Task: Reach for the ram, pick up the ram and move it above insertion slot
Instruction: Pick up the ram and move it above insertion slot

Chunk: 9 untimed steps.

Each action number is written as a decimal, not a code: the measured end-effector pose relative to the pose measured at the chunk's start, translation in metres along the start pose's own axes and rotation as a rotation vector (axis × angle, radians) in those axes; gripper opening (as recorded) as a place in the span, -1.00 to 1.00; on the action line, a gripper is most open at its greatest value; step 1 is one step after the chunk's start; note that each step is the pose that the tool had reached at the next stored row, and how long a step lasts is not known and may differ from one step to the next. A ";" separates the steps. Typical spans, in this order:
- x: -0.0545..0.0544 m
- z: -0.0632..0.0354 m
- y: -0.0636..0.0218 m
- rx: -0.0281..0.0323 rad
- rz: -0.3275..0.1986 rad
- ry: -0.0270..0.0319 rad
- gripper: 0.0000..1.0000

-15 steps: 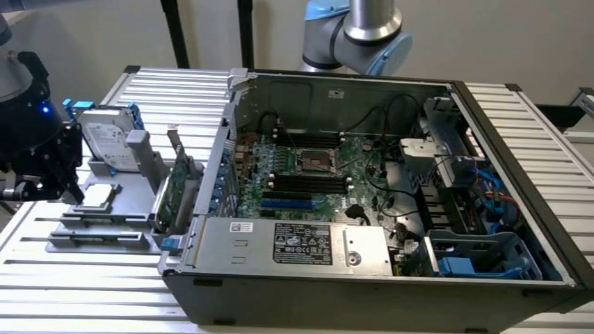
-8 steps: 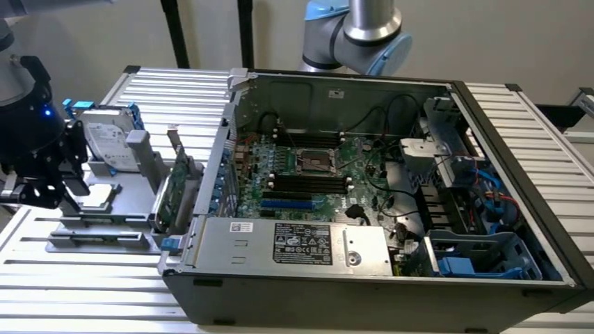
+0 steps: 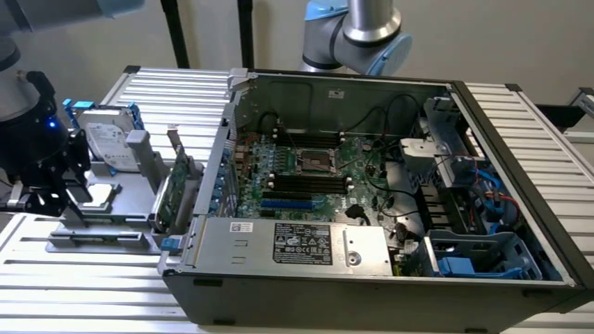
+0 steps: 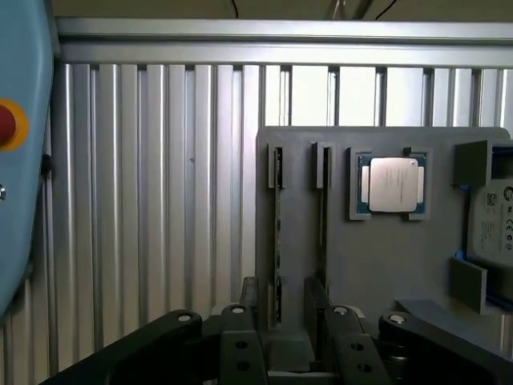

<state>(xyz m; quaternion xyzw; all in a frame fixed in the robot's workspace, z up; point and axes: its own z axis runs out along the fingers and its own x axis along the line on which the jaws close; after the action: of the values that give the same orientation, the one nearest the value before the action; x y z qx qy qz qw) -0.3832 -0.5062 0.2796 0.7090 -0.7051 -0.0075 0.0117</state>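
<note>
surface: slatted metal table point(image 4: 160, 200) is carrying everything | grey holder point(image 4: 385, 265) is sitting on it beneath the claw point(image 4: 282, 298) | open computer case point(image 3: 371, 285) is standing beside the claw

1. The desk point(image 4: 160, 200) is made of ribbed, satin-finished metal slats.
2. The holder point(image 4: 377, 265) is formed of matt grey plastic.
3. The processor point(image 4: 393, 184) is capped with brushed metal.
4. The gripper point(image 4: 284, 301) is finished in matt black.

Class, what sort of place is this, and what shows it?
Probably a robotics lab for computer assembly: an open computer case on a slatted metal table, a fixture holding a processor, a robot arm.
</note>
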 end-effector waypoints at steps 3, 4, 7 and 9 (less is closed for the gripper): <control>0.001 0.0056 0.0012 -0.0001 0.000 0.0001 -0.27; 0.001 0.0073 0.0012 -0.0001 0.000 0.0001 -0.27; 0.002 0.0128 0.0011 0.0000 0.000 0.0000 -0.27; 0.003 0.0165 0.0010 0.0001 0.000 0.0000 -0.27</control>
<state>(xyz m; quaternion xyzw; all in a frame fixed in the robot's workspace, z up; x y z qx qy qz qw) -0.3847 -0.5091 0.2632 0.7089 -0.7052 -0.0075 0.0117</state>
